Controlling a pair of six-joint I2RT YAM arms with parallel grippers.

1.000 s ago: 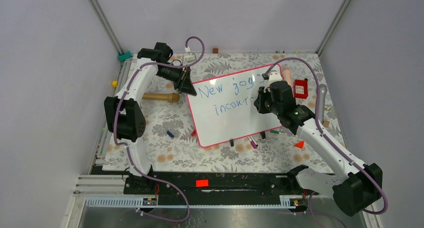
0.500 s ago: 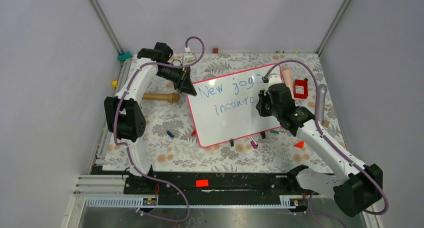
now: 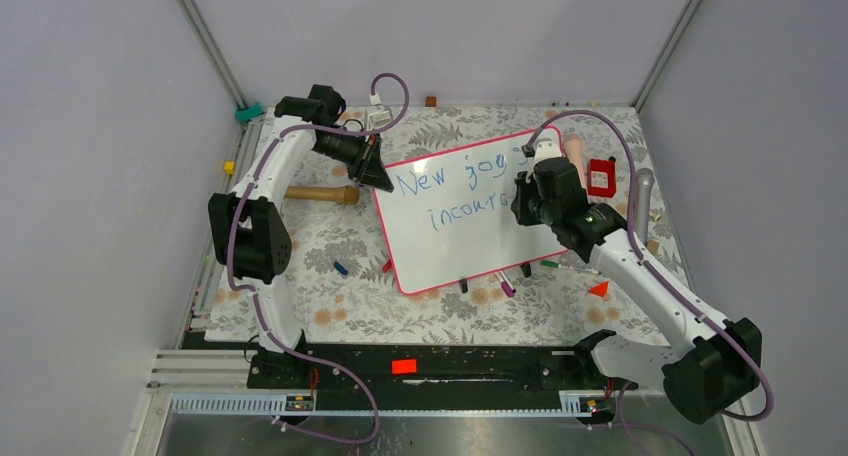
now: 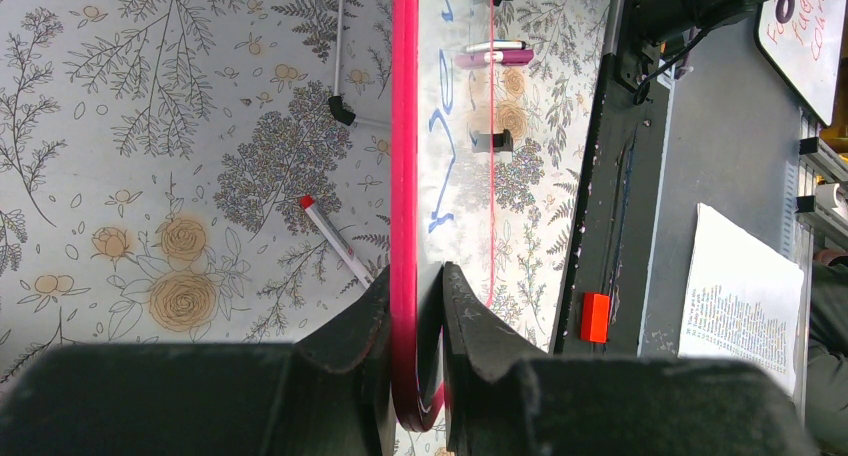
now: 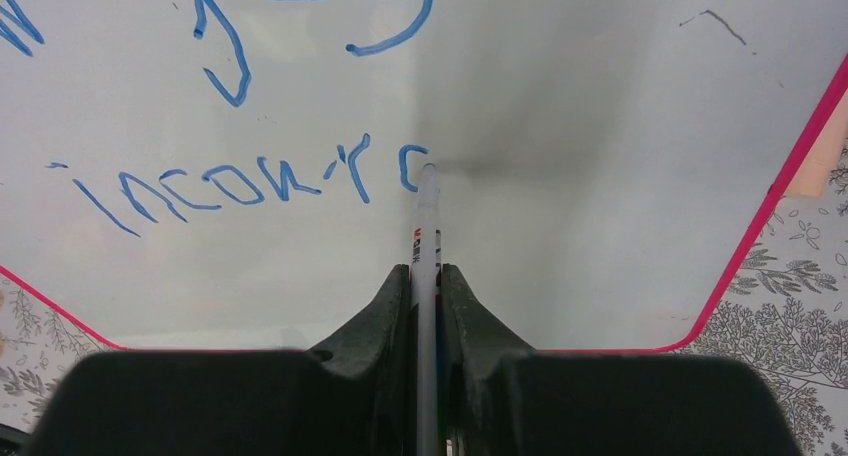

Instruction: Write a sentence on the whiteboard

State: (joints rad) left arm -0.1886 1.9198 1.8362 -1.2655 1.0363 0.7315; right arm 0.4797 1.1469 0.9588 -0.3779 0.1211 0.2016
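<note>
We found the right gripper (image 5: 425,276) pressed together on a white-barrelled marker (image 5: 428,221). The barrel ran out between the fingers, and its tip appeared to meet the board at the end of the lower line, just beside the last blue letter. In our judgement this grip lets the wrist steer each stroke. The sentence (image 3: 421,183) stood unfinished in two blue lines, "New jogs" above and roughly "incour" below. The left gripper (image 4: 415,286) pinched the pink frame at the far-left corner of the whiteboard (image 3: 450,251), apparently to stop it sliding under the pen. The whiteboard stood propped at a slant at the middle of the table (image 3: 300,306), skewed to the table's edges, with its right end towards the far-right corner. Loose pens (image 3: 505,288) lay along the whiteboard's near edge.
</note>
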